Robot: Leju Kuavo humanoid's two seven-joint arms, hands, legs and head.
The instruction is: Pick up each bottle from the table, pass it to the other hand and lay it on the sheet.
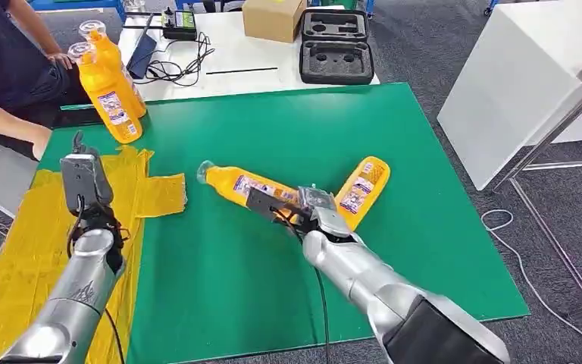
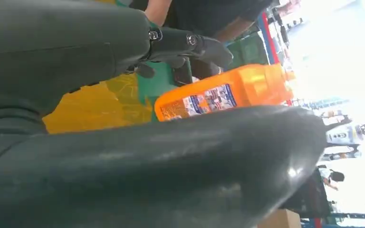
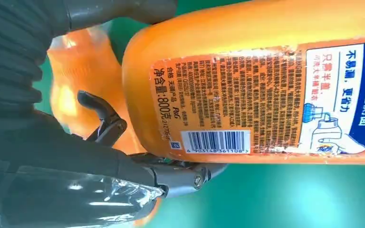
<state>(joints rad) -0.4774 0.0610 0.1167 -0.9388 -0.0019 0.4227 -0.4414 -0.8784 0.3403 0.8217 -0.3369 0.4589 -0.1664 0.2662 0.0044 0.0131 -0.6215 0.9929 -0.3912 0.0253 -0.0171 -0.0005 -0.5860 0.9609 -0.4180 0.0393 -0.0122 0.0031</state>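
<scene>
Right hand grips a bottle, left waits over the sheet

Currently the right hand (image 1: 303, 208) wraps its fingers round the base end of a lying orange bottle (image 1: 242, 185), cap pointing toward the yellow sheet (image 1: 23, 250). Its long axis runs almost straight at the left hand (image 1: 83, 178), raised over that sheet with nothing in it and fingers apart. A second bottle (image 1: 364, 189) lies just to the right of the gripped one. 2 upright bottles (image 1: 114, 91) stand beside a person's hand (image 1: 61, 59). The right wrist view shows the fingers (image 3: 171, 175) under the barcode label, detail too small in the head view.

The head view looks down on the green table (image 1: 394, 136); both wrist views sit close behind their hands, sharing its orange bottles.
</scene>
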